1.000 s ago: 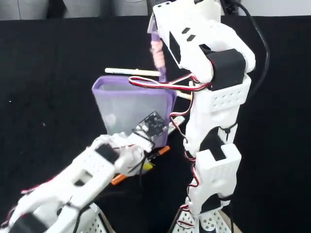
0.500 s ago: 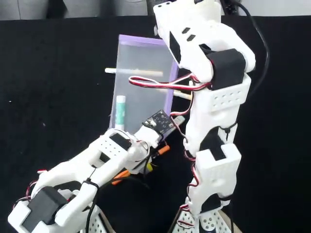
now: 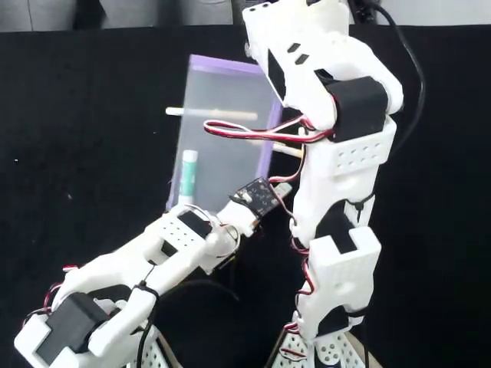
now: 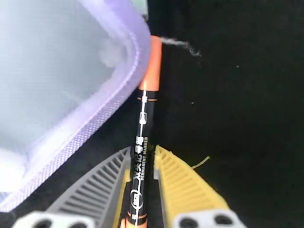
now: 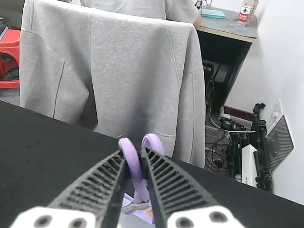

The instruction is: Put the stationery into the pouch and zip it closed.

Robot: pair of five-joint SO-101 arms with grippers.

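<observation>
Pouch (image 3: 222, 146): translucent with a purple edge, hanging upright over the middle of the table (image 3: 92, 153), toward its far edge.
Right claw (image 5: 133, 153): clenched on the pouch's purple loop (image 5: 126, 144) and carrying the pouch's weight.
Left claw (image 4: 142, 151): grasping the marker (image 4: 145, 128) by its barrel. The orange end sits just beside the pouch's stitched rim.
Through the wall: a white-green tube (image 3: 188, 178) and a pale stick (image 3: 211, 113). Whether they are inside or behind, cannot tell.
Handling, pouch: looks light and soft and will likely sway and sag. Take it by the loop or the firmer zip edge.
Handling, marker: stiff and smooth, so it may pivot. A mid-barrel grip looks best.
</observation>
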